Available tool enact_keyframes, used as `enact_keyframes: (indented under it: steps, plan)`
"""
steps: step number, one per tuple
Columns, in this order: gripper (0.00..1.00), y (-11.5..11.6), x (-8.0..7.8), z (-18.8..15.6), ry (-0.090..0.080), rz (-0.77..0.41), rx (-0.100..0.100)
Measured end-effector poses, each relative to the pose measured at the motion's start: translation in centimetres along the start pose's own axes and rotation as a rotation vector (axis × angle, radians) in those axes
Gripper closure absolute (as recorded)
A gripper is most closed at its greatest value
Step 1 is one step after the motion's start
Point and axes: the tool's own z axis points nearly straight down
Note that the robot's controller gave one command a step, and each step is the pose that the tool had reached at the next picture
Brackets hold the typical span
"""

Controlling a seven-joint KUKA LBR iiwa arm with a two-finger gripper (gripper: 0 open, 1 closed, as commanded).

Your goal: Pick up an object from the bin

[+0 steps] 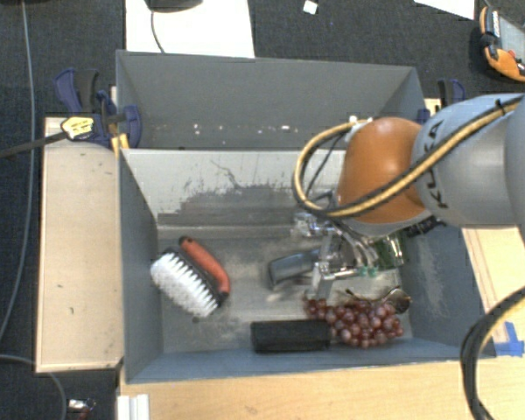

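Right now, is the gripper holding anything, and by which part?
Cannot tell. The gripper sits beside a small dark grey block in the bin's middle; whether it grips it is unclear.

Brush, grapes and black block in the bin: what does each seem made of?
Brush: white bristles, probably nylon, on a glossy orange-red back, likely plastic. Grapes: smooth dark-red beads with small highlights, probably imitation, plastic or rubber. Black block: matte, no shine, perhaps foam or rubber.
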Motion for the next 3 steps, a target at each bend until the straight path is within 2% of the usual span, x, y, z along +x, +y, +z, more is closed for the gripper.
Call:
enact_keyframes:
  steps: [1, 2, 3]
  plan:
    - [0.00, 0.4, 0.0, 1.2, -0.005, -0.037, 0.000]
    - [1.00, -0.3, 1.4, 2.9, -0.003, 0.170, 0.000]
    - [1.00, -0.3, 1.4, 2.9, -0.003, 0.170, 0.000]
